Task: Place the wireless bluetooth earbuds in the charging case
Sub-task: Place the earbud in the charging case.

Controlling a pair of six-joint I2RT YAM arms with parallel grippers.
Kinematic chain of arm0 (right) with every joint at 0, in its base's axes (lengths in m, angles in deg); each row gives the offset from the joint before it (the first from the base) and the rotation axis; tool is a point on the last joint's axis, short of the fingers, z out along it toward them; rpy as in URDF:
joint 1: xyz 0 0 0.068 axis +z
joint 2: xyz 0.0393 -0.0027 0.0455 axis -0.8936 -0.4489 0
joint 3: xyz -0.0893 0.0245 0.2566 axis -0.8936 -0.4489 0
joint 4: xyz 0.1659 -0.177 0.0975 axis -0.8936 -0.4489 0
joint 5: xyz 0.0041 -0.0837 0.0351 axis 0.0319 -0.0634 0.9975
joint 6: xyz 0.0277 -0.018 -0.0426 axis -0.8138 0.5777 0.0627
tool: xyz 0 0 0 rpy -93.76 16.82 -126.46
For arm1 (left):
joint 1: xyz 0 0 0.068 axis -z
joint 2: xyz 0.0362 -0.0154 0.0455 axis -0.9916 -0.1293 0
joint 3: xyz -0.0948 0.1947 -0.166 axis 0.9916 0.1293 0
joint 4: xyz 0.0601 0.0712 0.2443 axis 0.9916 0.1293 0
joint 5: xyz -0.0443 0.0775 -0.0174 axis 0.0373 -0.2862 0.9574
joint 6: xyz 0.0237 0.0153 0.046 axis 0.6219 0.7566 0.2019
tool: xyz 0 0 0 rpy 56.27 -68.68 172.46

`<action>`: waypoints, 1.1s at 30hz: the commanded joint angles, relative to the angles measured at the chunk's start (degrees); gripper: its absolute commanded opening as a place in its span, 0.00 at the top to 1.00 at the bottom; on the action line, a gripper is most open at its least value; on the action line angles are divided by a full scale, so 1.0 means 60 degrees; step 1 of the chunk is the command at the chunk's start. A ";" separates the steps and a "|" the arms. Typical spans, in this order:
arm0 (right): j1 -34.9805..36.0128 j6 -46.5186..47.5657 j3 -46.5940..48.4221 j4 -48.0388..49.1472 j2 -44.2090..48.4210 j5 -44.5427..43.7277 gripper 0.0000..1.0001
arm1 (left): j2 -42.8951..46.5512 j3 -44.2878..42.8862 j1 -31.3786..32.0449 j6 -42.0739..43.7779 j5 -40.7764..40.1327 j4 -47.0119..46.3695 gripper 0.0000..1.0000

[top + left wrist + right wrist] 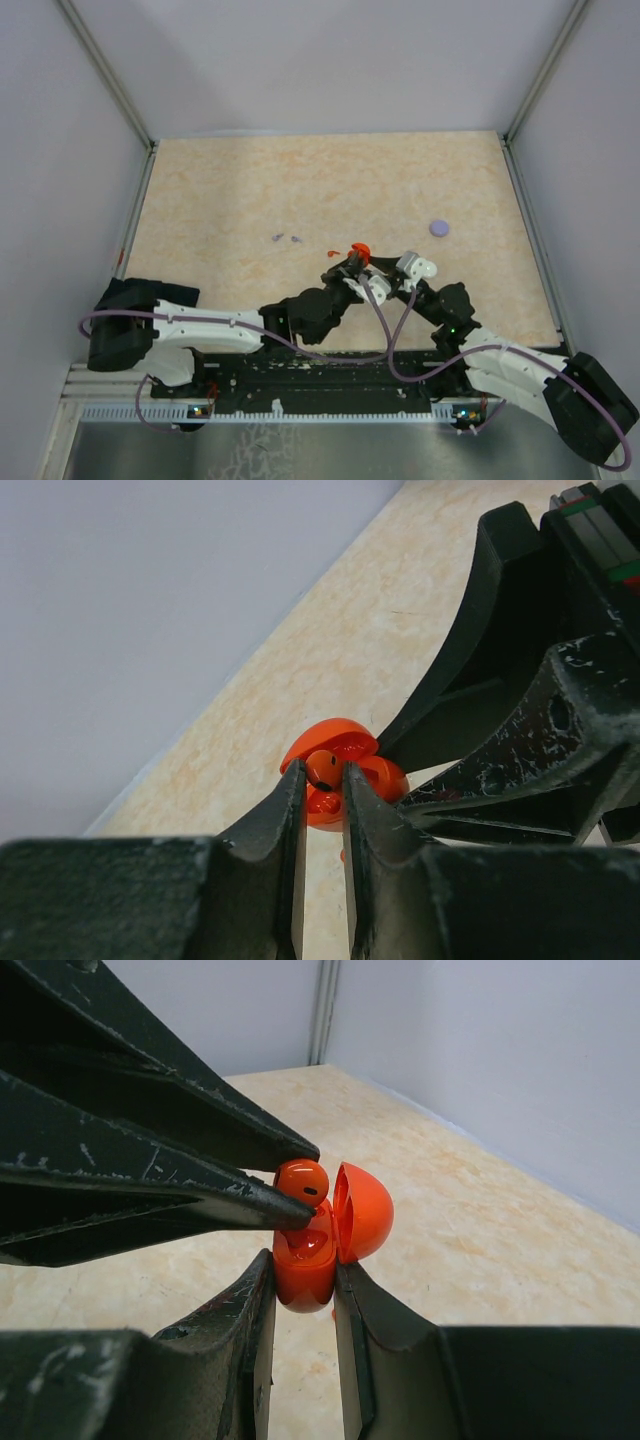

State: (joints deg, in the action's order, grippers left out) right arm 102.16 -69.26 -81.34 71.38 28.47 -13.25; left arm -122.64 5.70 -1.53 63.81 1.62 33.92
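Earbud (300, 1182) pinched between left fingers (180, 1198), apparently touching the open case (303, 1272).

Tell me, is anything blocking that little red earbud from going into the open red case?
Nothing visible does. The left jaws pinch the red earbud right at the mouth of the red case, which the right jaws clamp. The lid is swung open to one side, clear of the opening.

The left arm (210, 325) and right arm (510, 365) wear white shells with black joints, each trailing a lilac cable (115, 316) above the black mounting rail (330, 378). The left gripper (323, 780) and right gripper (303, 1275) have black tapered fingers flecked with white scuffs.
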 commanded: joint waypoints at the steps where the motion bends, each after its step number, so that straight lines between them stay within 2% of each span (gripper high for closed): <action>1: -0.0026 -0.0146 0.0068 0.0664 0.0241 -0.0252 1.00 | -0.0271 -0.0201 0.0301 0.0321 -0.0151 -0.0084 0.78; 11: -0.0022 -0.0205 0.0024 0.0721 0.0274 -0.0388 1.00 | -0.0227 -0.0231 0.0510 0.0391 -0.0227 0.0115 0.74; 22: -0.0023 -0.0220 0.0038 0.0736 0.0240 -0.0371 1.00 | -0.0046 -0.0269 0.0524 -0.0162 0.0095 0.0466 0.58; 25: -0.0025 -0.0231 0.0038 0.0759 0.0209 -0.0350 1.00 | 0.0038 -0.0247 0.0527 -0.0292 0.0147 0.0492 0.48; 33: -0.0026 -0.0213 0.0038 0.0700 0.0223 -0.0427 1.00 | 0.0632 -0.0071 0.0527 -0.0995 0.0575 0.0698 0.42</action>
State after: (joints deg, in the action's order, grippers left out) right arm 102.16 -69.74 -82.11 70.46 29.04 -14.91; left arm -121.46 5.39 0.72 61.84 1.31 35.93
